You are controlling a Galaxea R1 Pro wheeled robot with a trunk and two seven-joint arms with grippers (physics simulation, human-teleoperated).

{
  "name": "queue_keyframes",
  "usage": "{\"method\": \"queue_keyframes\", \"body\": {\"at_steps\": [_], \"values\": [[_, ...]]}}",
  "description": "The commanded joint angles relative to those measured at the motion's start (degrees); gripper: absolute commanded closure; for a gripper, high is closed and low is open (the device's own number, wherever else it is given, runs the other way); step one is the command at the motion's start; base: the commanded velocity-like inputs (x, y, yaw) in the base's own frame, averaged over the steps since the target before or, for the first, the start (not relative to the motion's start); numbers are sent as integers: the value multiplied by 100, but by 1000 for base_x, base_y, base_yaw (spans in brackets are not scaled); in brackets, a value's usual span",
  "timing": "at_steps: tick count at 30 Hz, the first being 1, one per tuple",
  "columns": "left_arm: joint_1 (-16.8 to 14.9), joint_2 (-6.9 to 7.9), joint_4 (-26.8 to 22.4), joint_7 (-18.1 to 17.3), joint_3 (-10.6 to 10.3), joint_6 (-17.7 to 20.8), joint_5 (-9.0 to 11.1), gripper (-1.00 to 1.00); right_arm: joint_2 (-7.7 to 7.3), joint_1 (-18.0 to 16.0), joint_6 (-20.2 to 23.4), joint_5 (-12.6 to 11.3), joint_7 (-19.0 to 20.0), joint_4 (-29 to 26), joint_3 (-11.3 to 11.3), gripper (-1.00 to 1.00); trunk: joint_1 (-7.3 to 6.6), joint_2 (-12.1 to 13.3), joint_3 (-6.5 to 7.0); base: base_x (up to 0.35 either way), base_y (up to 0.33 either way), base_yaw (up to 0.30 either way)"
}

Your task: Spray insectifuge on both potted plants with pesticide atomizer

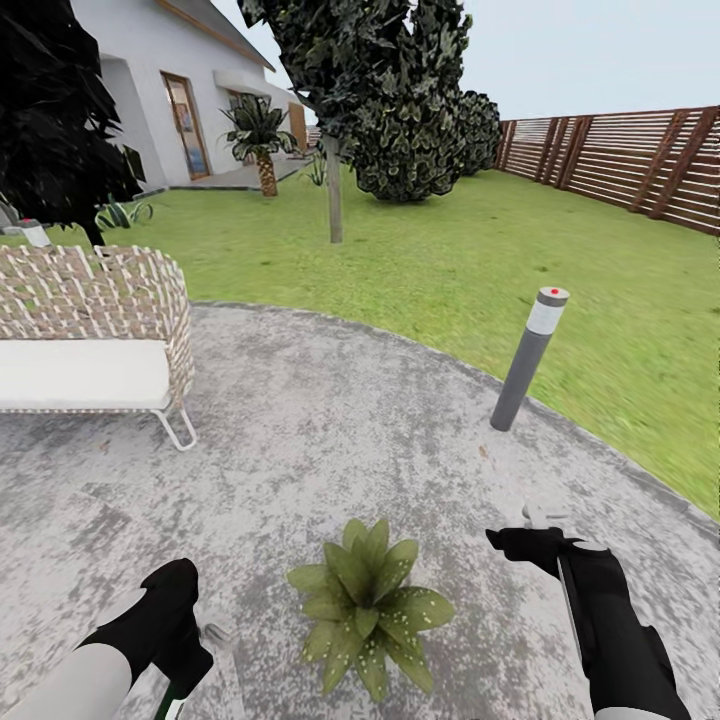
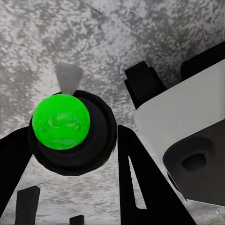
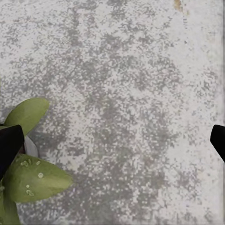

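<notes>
On the patio (image 1: 330,430), insectifuge (image 1: 425,603) dots one potted plant (image 1: 365,600); right gripper (image 3: 112,140) spread, left gripper (image 1: 205,640) state unclear.

patio (image 1: 330,420): rough mottled stone | fence (image 1: 640,160): slatted wood | bench (image 1: 90,300): woven wicker

1. Round grey paved patio (image 1: 330,420) bordered by lawn (image 1: 480,260).
2. Potted plant (image 1: 365,605) on the paving, whitish specks on leaves.
3. Bollard lamp (image 1: 528,358) beyond the plant, near the patio edge.
4. Wicker bench (image 1: 95,335) far from the plant; feet apparently on paving.
</notes>
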Motion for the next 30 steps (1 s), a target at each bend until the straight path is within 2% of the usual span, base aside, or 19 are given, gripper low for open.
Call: {"method": "queue_keyframes", "body": {"at_steps": [1,7,12,30], "values": [[-2,5,-11,-59,-23,31,-44,100,5,-5,12,61,57,-8,-16,-100,-1,-2,-4,0,1,-41],[-2,5,-11,-59,-23,31,-42,100,4,-5,13,52,57,-8,-16,-100,-1,-2,-2,0,0,-18],[-2,5,-11,-59,-23,31,-40,100,4,-5,14,52,57,-8,-16,-100,-1,-2,15,0,63,-186],[7,5,-2,-59,-23,31,-43,100,4,-5,15,53,57,-8,-16,-100,-1,-2,91,0,264,-232]]}}
